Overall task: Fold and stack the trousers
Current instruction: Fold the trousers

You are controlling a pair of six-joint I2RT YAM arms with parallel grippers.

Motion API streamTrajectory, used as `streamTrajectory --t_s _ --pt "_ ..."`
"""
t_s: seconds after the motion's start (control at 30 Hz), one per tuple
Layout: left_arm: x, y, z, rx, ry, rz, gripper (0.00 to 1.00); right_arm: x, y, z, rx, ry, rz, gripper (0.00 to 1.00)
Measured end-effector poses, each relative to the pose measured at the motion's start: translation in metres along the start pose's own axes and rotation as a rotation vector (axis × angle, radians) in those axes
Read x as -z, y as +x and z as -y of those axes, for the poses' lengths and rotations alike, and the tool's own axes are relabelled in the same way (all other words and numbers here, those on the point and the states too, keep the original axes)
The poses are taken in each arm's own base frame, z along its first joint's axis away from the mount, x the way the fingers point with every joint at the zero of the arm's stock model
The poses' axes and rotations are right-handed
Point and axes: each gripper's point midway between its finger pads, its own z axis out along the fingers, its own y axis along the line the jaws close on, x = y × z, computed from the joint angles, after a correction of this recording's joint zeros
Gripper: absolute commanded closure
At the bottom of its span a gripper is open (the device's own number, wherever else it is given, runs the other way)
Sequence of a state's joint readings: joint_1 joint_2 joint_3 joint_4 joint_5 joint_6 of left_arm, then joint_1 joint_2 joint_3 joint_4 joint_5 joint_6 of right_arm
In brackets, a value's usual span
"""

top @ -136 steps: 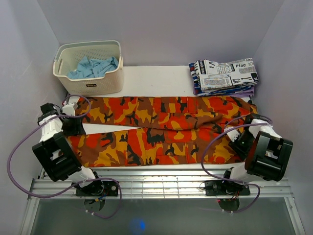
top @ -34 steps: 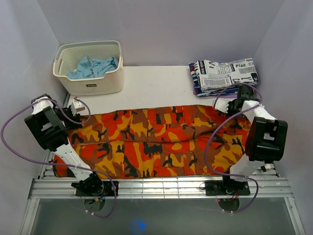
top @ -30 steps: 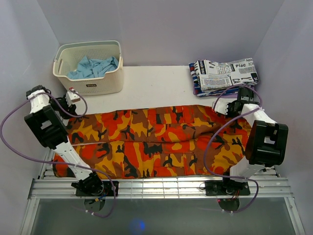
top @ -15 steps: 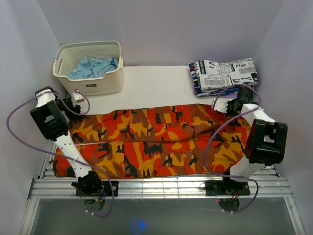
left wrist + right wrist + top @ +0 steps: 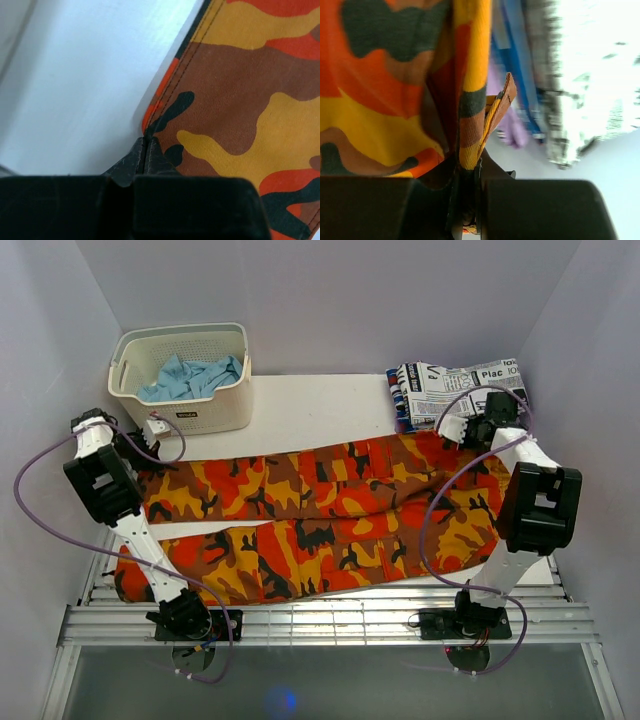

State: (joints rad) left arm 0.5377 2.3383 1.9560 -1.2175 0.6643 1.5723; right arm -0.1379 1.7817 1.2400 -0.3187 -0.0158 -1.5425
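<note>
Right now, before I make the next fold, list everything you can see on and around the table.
trousers: one pair, orange, red, yellow and dark camouflage, spread across the table from left to right, with the legs parted at the left
basket: one, cream, far left corner
cloth: one, light blue, crumpled inside the basket
folded clothes: one stack, white with black newsprint on top, far right corner
table: one, white
left claw: one, black, shut on a hem corner of the trousers
right claw: one, black, shut on the trousers beside the folded clothes
</note>
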Motion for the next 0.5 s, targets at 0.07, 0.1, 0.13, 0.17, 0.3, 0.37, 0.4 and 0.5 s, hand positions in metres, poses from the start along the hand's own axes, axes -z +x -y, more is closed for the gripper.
streamTrajectory --t_s 0.07,0.1,0.13,0.17,0.3,0.37,0.4,0.5 --pt "0.005 -0.004 -0.010 0.017 -0.047 0.012 1.00 0.006 -0.005 0.017 -0.014 0.035 0.016 0.92" --pt "0.009 -0.007 -0.015 0.026 -0.072 0.022 1.00 0.010 -0.007 0.026 -0.020 0.053 0.026 0.92" --pt "0.013 -0.010 -0.019 0.031 -0.101 0.036 1.00 0.014 -0.009 0.033 -0.026 0.072 0.035 0.92" --pt "0.020 -0.014 -0.021 0.035 -0.126 0.051 1.00 0.018 -0.010 0.037 -0.030 0.086 0.044 0.92" --pt "0.064 -0.033 -0.005 0.046 -0.217 0.102 1.00 0.045 -0.011 0.034 -0.028 0.124 0.075 0.92" --pt "0.092 -0.044 0.012 0.029 -0.273 0.123 1.00 0.065 -0.007 0.018 -0.016 0.136 0.083 0.92" --pt "0.105 -0.047 0.026 0.024 -0.296 0.125 1.00 0.074 -0.004 0.009 -0.011 0.138 0.082 0.92" --pt "0.134 -0.052 0.077 0.002 -0.364 0.123 1.00 0.090 0.008 -0.020 -0.005 0.145 0.070 0.92"
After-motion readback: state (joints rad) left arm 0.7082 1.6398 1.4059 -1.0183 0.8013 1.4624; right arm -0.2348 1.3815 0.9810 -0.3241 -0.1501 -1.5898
